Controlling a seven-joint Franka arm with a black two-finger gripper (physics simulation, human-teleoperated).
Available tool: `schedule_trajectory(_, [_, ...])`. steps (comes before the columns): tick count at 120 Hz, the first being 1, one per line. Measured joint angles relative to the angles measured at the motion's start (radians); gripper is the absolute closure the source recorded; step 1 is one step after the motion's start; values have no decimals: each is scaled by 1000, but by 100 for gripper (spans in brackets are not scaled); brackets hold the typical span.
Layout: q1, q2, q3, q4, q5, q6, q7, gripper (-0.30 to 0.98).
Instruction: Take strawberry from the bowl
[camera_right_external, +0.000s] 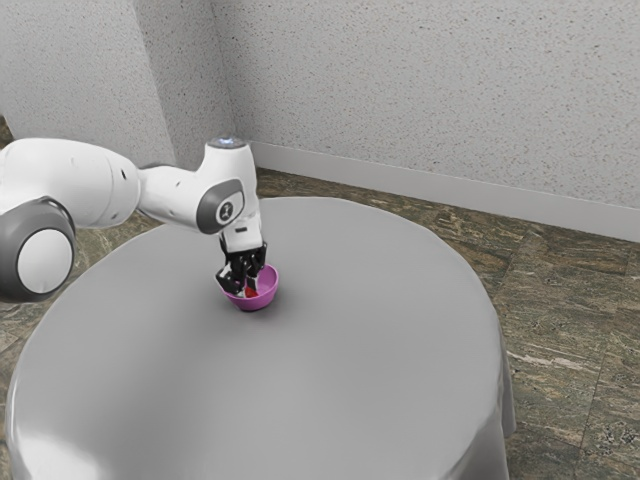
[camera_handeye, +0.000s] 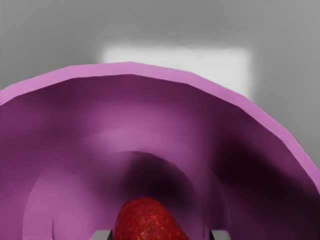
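Your one pincer (camera_right_external: 246, 289) points down into the bowl, its two fingers spread, with one strawberry (camera_handeye: 147, 220) between their tips, low inside the bowl. That single pink-purple bowl (camera_right_external: 267, 298) rings berry and fingertips; its raised wall stands in the way of sideways travel. Beneath it you have one round grey table (camera_right_external: 350, 350), then stone-patterned floor (camera_right_external: 560, 370) and speckled walls (camera_right_external: 430, 90).
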Motion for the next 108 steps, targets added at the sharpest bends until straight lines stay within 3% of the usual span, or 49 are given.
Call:
schedule_trajectory(38, [-1, -12, 0, 0, -7, 19, 3, 62])
schedule_trajectory(65, [-21, -111, 0, -18, -14, 17, -1, 69])
schedule_trajectory(86, [-118, -193, -1, -30, -43, -2, -4, 71])
schedule_trajectory(108, [-253, -184, -4, -25, -92, -13, -8, 72])
